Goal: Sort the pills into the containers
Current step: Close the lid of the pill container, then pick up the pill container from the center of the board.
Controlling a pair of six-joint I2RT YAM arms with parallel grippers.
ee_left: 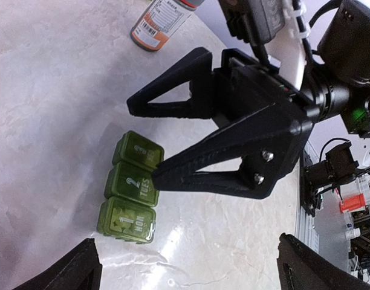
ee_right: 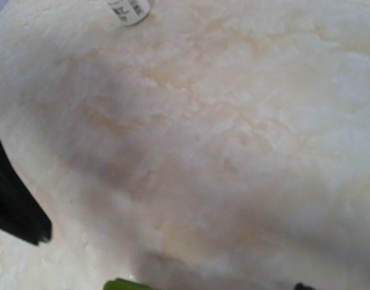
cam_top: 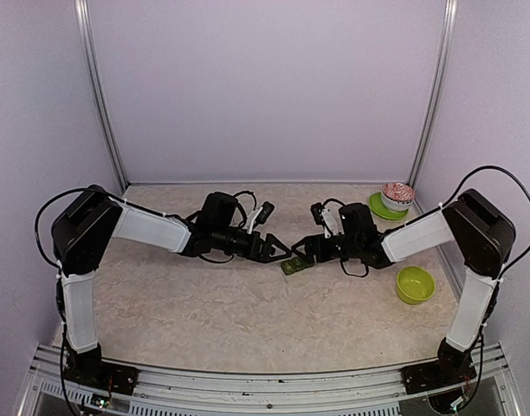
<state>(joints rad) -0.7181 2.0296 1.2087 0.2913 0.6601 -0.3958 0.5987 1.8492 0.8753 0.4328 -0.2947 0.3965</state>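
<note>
My left gripper (ee_left: 186,269) spread wide, empty, just short of pill organizer (ee_left: 132,187) on table. My right gripper (ee_left: 142,140) jaws apart, lower finger at TUE lid, maybe touching. Step, likely: opening lids. Next: precise pry at lid edge, organizer steadied.

The pill organizer (ee_left: 130,202) is glossy translucent plastic; the table (ee_left: 52,90) looks smooth, faintly shiny.

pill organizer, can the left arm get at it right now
Probably only partly. The left pincer is open and close, but the right pincer hangs spread right over the pill organizer, one finger across its middle lid. Only the MON end looks free.
</note>
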